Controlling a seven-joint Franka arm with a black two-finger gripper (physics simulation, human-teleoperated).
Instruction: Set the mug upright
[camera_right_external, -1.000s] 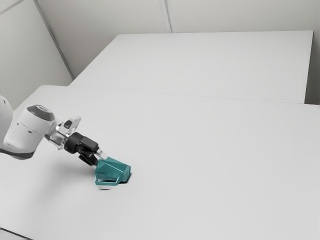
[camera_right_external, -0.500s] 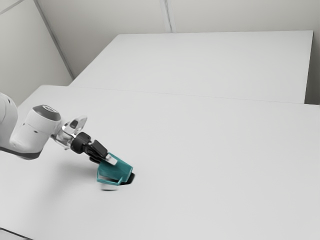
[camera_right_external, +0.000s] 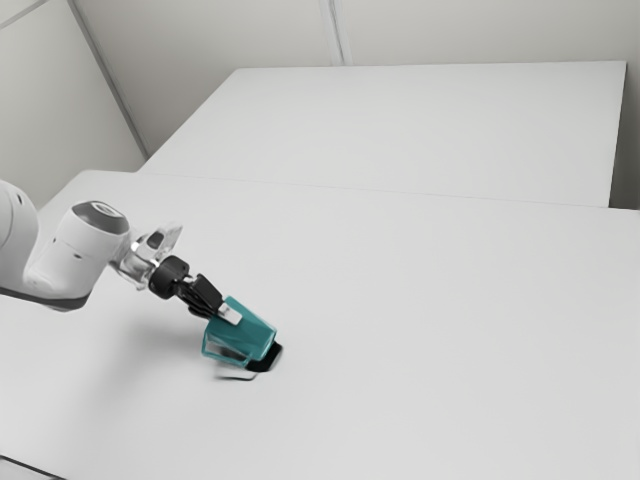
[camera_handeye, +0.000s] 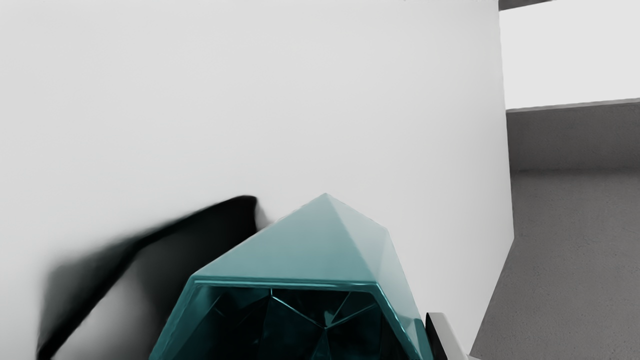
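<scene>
Teal mug (camera_right_external: 257, 333) now rides higher alongside gripper (camera_right_external: 226, 313), tilted at its tip, glossy, faceted, hollow mouth facing it; smooth white table (camera_right_external: 420, 330) beneath; spread or pinching, cannot tell

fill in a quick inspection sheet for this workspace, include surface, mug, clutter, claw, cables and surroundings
surface: pale, plain tabletop, with a dark shadow by the mug's base
job's things: teal faceted mug, tilted, not upright; mouth toward the claw, handle on the side facing the exterior camera; whether its base touches the table, cannot tell
clutter: nothing seen
claw: at the mug's mouth end; grip unclear
cables: thin dark line in the exterior view's lower-left corner, possibly a cable
surroundings: pale walls
</scene>
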